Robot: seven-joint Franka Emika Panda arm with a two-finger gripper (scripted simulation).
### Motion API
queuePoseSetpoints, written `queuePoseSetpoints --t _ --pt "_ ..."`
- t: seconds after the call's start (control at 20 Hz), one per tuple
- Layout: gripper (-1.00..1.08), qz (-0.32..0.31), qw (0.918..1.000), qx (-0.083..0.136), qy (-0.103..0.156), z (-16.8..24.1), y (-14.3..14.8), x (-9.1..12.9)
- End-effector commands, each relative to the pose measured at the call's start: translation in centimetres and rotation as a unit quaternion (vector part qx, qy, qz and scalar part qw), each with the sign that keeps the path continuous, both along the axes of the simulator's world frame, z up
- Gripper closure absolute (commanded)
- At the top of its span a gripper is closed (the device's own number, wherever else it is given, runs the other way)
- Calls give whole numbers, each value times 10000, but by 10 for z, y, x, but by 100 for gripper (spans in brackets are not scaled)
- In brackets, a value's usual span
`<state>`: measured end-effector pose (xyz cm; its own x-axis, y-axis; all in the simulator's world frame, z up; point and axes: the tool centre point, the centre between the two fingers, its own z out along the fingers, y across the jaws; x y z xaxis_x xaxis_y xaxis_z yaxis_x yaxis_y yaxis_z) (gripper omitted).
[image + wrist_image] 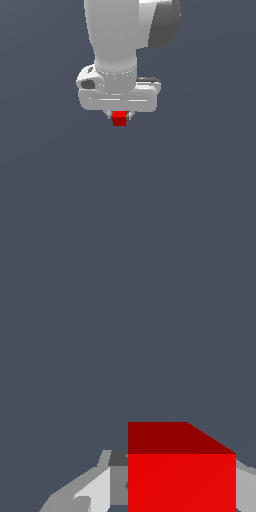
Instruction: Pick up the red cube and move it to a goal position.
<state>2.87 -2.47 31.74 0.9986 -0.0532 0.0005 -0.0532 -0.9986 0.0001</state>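
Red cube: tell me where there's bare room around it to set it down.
The red cube sits between the fingers of the gripper. In the exterior view, the grey surface shows bare below the cube and to both sides. The only crowded patch is above it, filled by the arm.

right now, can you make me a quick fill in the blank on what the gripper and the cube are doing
1. The cube between the fingers of the gripper is colored ____.
2. In the exterior view, the cube sits directly ____ the white gripper body.
3. The number of cubes visible in the scene is ____.
4. In the wrist view, the cube has a light grey ____ beside it.

Missing words: red; below; one; finger
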Motion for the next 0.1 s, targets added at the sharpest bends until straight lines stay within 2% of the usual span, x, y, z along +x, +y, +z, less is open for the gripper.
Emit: queuePoseSetpoints --t 0.0,0.05 --pt "108 -1 10000 0 3 0 0 0" --pt "108 -1 10000 0 3 -1 0 1"
